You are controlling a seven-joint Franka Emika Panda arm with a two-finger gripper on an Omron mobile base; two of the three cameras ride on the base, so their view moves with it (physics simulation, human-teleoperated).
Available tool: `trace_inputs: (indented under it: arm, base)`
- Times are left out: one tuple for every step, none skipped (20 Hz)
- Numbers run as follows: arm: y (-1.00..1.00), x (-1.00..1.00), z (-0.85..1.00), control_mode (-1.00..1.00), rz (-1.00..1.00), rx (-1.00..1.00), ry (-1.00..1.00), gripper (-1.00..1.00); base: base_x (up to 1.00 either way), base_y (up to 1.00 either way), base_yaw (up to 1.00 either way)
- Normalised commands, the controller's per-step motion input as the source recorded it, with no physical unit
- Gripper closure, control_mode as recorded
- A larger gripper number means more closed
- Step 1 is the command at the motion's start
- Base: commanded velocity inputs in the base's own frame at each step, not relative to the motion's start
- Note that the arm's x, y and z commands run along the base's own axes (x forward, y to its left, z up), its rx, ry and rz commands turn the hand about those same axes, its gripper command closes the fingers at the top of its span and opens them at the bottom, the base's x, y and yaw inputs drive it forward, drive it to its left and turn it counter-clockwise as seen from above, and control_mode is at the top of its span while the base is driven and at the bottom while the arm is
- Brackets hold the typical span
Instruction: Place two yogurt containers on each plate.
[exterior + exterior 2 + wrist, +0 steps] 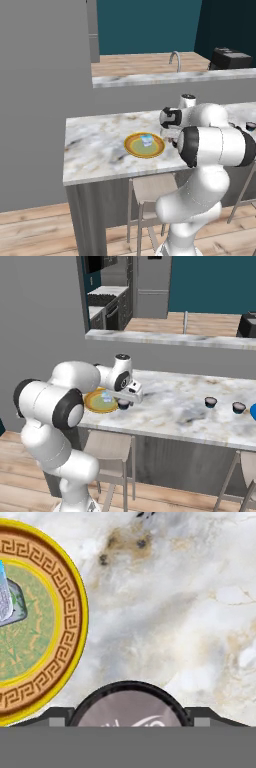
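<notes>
The end effector point(125, 402) is gripping a dark, pale-topped yogurt cup point(129, 704) just beside the orange-rimmed plate point(75, 607); releasing here risks landing it on the marble bench point(170, 612).

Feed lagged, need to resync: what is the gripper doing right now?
Gripper: closed on a dark yogurt cup, carried above the counter just beside the orange-rimmed plate.

one orange-rimmed plate point(95, 401), one blue plate point(253, 412) at frame edge, four yogurt cups counted: one pale point(107, 398), three dark point(123, 404) point(210, 402) point(238, 407), two stools point(107, 447) point(248, 461)
</notes>
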Motion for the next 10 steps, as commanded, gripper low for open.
trace_inputs:
  arm:
    - [0.72, 0.00, 0.32, -1.00, 0.00, 0.00, 0.00, 1.00]
    - [0.64, 0.00, 0.31, -1.00, 0.00, 0.00, 0.00, 1.00]
    - [0.59, 0.00, 0.36, -1.00, 0.00, 0.00, 0.00, 1.00]
    - [0.56, 0.00, 0.42, -1.00, 0.00, 0.00, 0.01, 1.00]
    - [0.52, 0.00, 0.38, -1.00, 0.00, 0.00, 0.01, 1.00]
    - [0.44, 0.00, 0.29, -1.00, 0.00, 0.02, 0.02, 1.00]
    - [0.49, 0.00, 0.20, -1.00, 0.00, 0.00, 0.03, 1.00]
    - [0.54, 0.00, 0.13, -1.00, 0.00, 0.00, 0.04, 1.00]
    - [0.54, 0.00, 0.10, -1.00, 0.00, 0.00, 0.05, 1.00]
    - [0.57, 0.00, 0.06, -1.00, 0.00, 0.00, 0.05, 1.00]
  base:
    - [0.00, 0.00, 0.00]
    - [0.00, 0.00, 0.00]
    - [0.00, 0.00, 0.00]
    - [0.00, 0.00, 0.00]
    - [0.00, 0.00, 0.00]
    - [0.00, 0.00, 0.00]
    - [0.00, 0.00, 0.00]
    - [0.00, 0.00, 0.00]
    - [0.00, 0.00, 0.00]
    - [0.00, 0.00, 0.00]
